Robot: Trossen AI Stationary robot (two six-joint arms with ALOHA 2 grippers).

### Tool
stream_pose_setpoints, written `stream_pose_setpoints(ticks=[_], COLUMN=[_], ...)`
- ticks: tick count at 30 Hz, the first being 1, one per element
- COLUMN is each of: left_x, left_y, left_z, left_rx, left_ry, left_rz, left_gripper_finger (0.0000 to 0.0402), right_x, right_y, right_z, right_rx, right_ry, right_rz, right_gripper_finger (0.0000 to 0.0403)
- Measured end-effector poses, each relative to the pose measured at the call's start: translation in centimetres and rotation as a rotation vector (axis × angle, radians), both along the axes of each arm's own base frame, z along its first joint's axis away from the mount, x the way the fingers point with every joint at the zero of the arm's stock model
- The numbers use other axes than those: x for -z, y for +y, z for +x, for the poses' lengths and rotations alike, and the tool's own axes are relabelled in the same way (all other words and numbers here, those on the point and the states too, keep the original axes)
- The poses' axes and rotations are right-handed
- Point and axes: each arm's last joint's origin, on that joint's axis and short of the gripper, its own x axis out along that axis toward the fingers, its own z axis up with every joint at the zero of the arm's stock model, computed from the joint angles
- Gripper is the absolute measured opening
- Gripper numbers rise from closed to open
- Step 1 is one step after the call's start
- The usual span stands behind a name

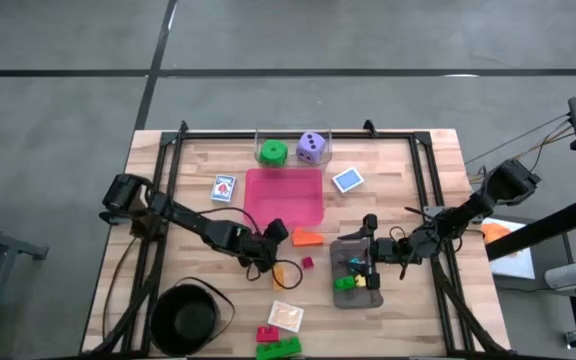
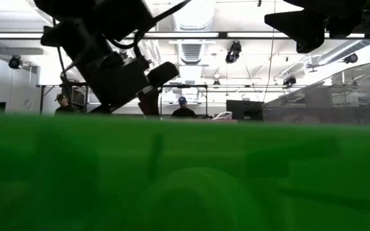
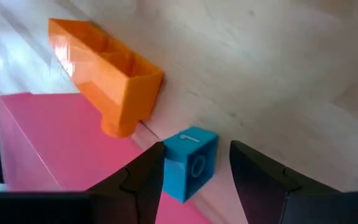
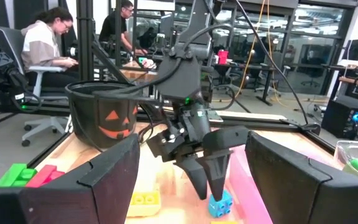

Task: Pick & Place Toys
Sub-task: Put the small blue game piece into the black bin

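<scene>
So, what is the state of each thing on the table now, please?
left gripper: over the small blue plastic brick, at the pink tray's corner.
right gripper: open, empty, above the grey tray.
flat pink plastic tray: bare inside.
clear plastic tray: holds the green die and the purple die.
black round bowl: upright.
orange plastic brick: on the wood, beside the pink tray.

Lighting even and bright overhead; ceiling strip lights (image 2: 191,35) glare white in the low view. Lower half of that view filled by a defocused green brick (image 2: 185,173). Left wrist view: orange brick (image 3: 107,78) glossy with highlights, wooden table (image 3: 278,56) softly blurred.
</scene>
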Motion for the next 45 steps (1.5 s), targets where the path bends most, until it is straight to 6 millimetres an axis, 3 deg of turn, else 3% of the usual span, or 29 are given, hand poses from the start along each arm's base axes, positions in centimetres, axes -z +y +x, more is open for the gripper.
stream_pose_setpoints(ticks=[15,32,45], left_x=[0.1,0.3,0.1], left_y=[1.9,2.5,1.7], left_z=[0.3,0.2,0.1], left_rx=[-0.108,-0.179,-0.217], left_ry=[-0.011,0.007,-0.022], left_rz=[-0.047,-0.150,-0.166], left_gripper_finger=[0.0180,0.0144,0.0008], right_x=[0.0,0.0,0.0], right_y=[0.0,0.0,0.0], right_z=[0.0,0.0,0.0], right_rx=[0.000,-0.008,-0.008], right_ry=[0.000,-0.001,0.000], right_rz=[0.003,0.007,0.007], right_gripper_finger=[0.0291,0.0291,0.0291])
